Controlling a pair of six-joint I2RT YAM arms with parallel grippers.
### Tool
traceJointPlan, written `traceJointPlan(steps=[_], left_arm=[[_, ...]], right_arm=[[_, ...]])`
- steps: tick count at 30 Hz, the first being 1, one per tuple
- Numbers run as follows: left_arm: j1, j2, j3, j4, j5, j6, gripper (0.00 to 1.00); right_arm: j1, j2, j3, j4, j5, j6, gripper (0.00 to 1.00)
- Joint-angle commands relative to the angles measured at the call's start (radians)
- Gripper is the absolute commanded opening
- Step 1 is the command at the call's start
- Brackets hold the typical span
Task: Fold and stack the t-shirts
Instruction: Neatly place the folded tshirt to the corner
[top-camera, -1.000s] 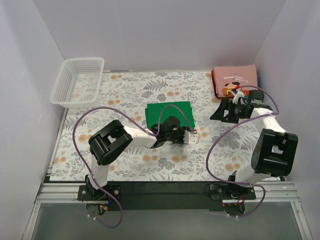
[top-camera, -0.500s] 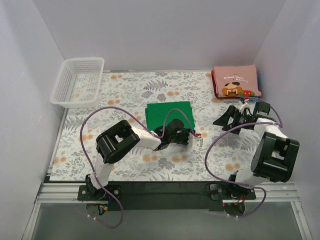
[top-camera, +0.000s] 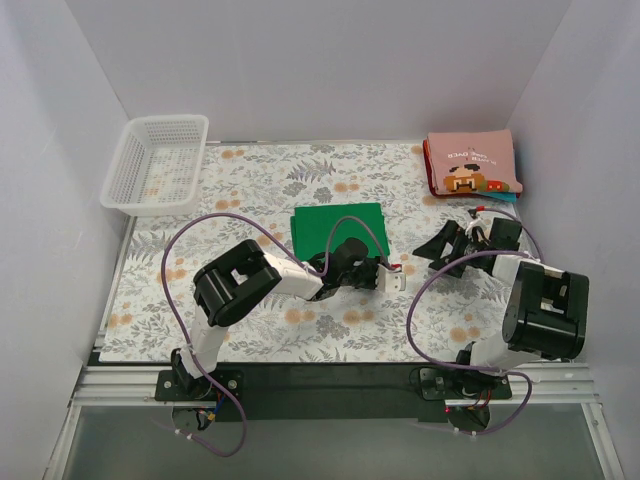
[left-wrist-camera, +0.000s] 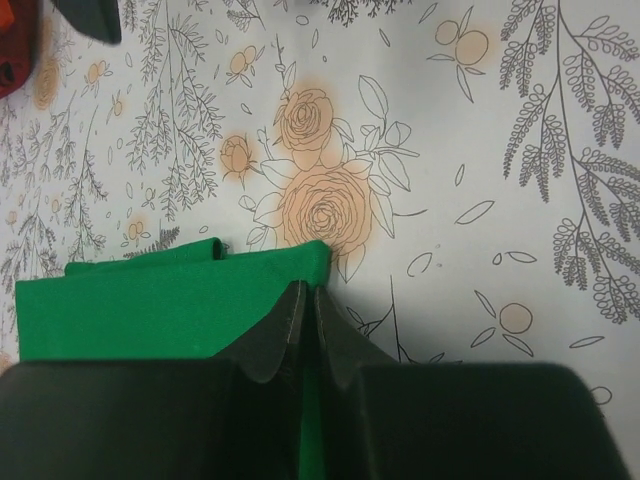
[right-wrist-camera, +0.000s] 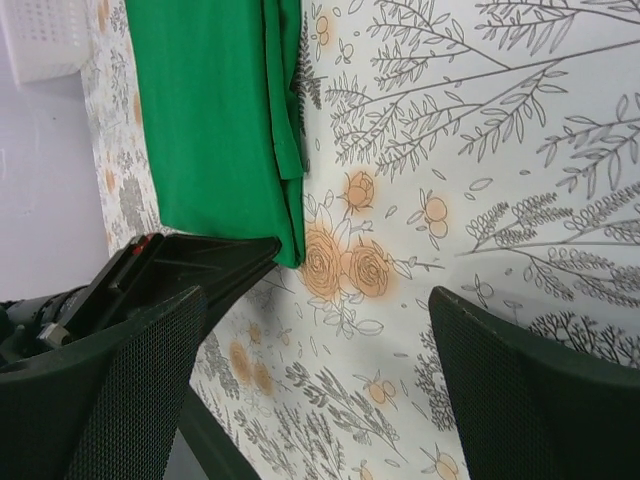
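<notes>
A bright green t-shirt lies folded in the middle of the flowered mat. My left gripper sits at its near right corner, and the left wrist view shows the gripper shut with green cloth pinched between the jaws. The folded dusty-pink t-shirt with a pixel graphic rests at the back right, with a sliver of teal at its near right corner. My right gripper hovers open and holds nothing, right of the green shirt; in its own view the gripper faces that pinched corner.
A white mesh basket stands at the back left corner. White walls enclose the mat on three sides. Purple cables loop over both arms. The left arm's black fingers show in the right wrist view.
My left gripper has shut on the green shirt's near right corner. The right gripper has drawn away from the pink shirt, toward the near left, and stays open.
</notes>
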Motion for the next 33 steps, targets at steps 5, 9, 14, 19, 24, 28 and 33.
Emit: traceJointPlan(steps=[5, 9, 14, 19, 24, 28, 33], left_arm=[[0.008, -0.085, 0.024, 0.011, 0.029, -0.105, 0.0], [0.02, -0.099, 0.046, 0.012, 0.036, -0.143, 0.0], [0.026, -0.115, 0.055, 0.016, 0.039, -0.179, 0.0], [0.034, -0.143, 0.049, 0.026, 0.044, -0.208, 0.0], [0.037, -0.154, 0.053, 0.032, 0.042, -0.226, 0.0], [0.04, -0.158, 0.059, 0.037, 0.042, -0.24, 0.0], [0.043, -0.165, 0.066, 0.037, 0.049, -0.248, 0.0]], right_arm=[[0.111, 0.098, 0.004, 0.365, 0.073, 0.321, 0.98], [0.174, 0.148, -0.008, 0.475, 0.132, 0.448, 0.98], [0.239, 0.215, -0.026, 0.587, 0.195, 0.565, 0.98], [0.289, 0.278, -0.015, 0.668, 0.23, 0.643, 0.94], [0.326, 0.368, 0.009, 0.744, 0.238, 0.718, 0.81], [0.374, 0.419, 0.023, 0.803, 0.256, 0.774, 0.68], [0.395, 0.464, 0.037, 0.842, 0.284, 0.829, 0.67]])
